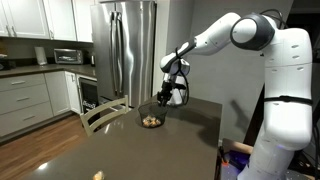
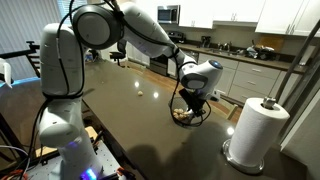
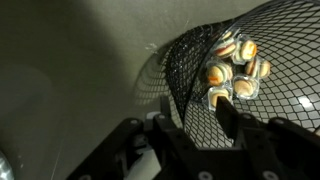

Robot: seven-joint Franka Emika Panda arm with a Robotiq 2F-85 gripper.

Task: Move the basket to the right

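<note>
The basket (image 1: 151,121) is a small round black wire-mesh bowl that stands on the dark table, and it shows in both exterior views (image 2: 186,114). In the wrist view its mesh wall (image 3: 262,120) fills the right side, with several pale tan round items (image 3: 232,68) inside. My gripper (image 1: 159,107) opens to let go of the basket's rim, also seen in an exterior view (image 2: 187,104). In the wrist view the jaws (image 3: 197,113) straddle the rim, one finger inside the basket and one outside. They are part open around the mesh wall.
A white paper-towel roll (image 2: 256,128) stands on the table beside the basket. A small pale item (image 2: 141,92) lies loose on the tabletop, also seen near the front edge (image 1: 98,175). A wooden chair (image 1: 102,114) stands at the table's far side, before a steel fridge (image 1: 127,48).
</note>
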